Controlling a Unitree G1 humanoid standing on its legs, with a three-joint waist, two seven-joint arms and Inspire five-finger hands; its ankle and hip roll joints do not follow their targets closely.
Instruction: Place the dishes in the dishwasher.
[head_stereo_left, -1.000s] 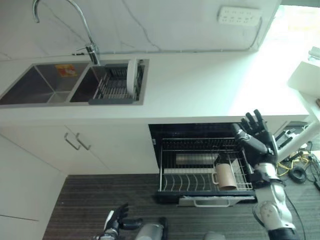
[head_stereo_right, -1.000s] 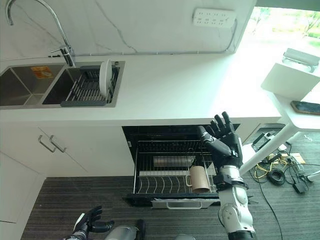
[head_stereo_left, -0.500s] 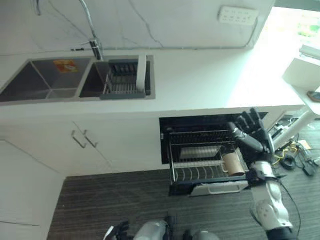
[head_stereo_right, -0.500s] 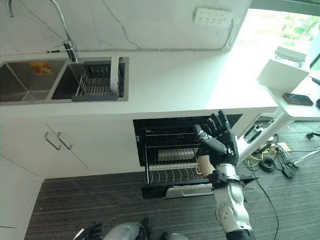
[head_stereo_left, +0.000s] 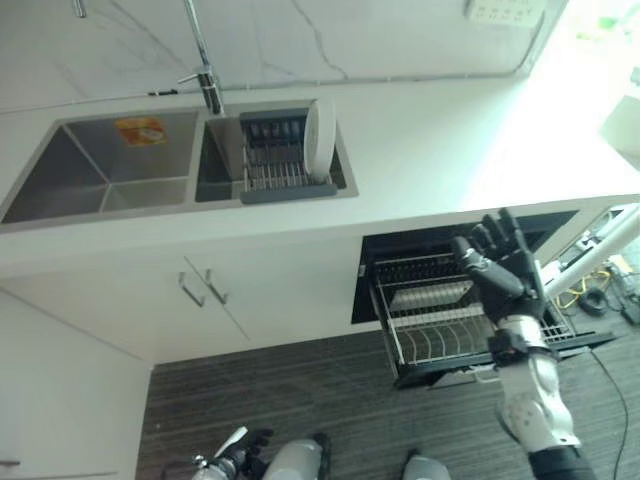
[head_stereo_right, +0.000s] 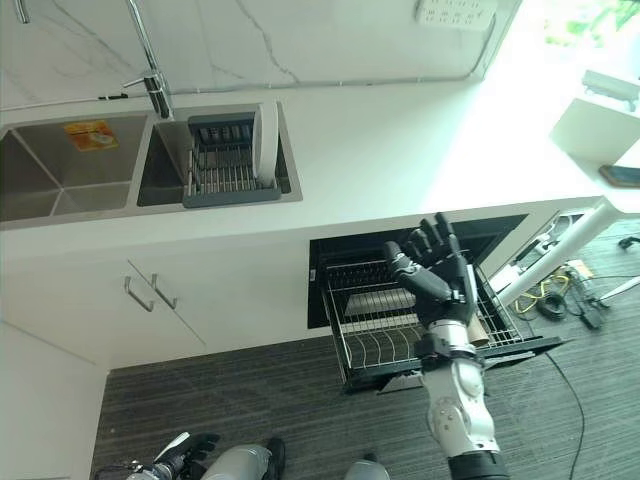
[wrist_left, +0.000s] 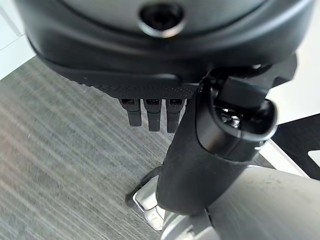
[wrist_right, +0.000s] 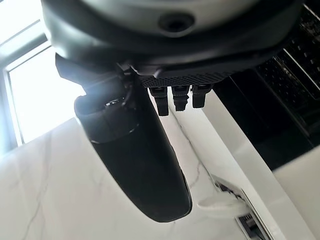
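A white plate (head_stereo_left: 320, 138) stands on edge in a dark dish rack (head_stereo_left: 272, 168) inside the right basin of the sink (head_stereo_left: 100, 175). Below the counter the dishwasher is open. Its wire rack (head_stereo_left: 435, 330) is pulled out over the floor, with a metal tray lying in it. My right hand (head_stereo_left: 505, 272) is raised in front of the rack's right part, open with fingers spread, holding nothing. My left hand (head_stereo_left: 238, 464) hangs low near the floor, fingers relaxed and empty.
A tall faucet (head_stereo_left: 205, 62) rises behind the sink. Cabinet doors with handles (head_stereo_left: 205, 290) are left of the dishwasher. The white counter (head_stereo_left: 450, 150) runs right to a bright window. A white table leg (head_stereo_right: 545, 265) and cables stand right of the rack.
The camera has swung, so the sink and plate now sit nearer the middle. My right hand stays raised and open before the rack. The brown cup in the rack is now hidden behind it.
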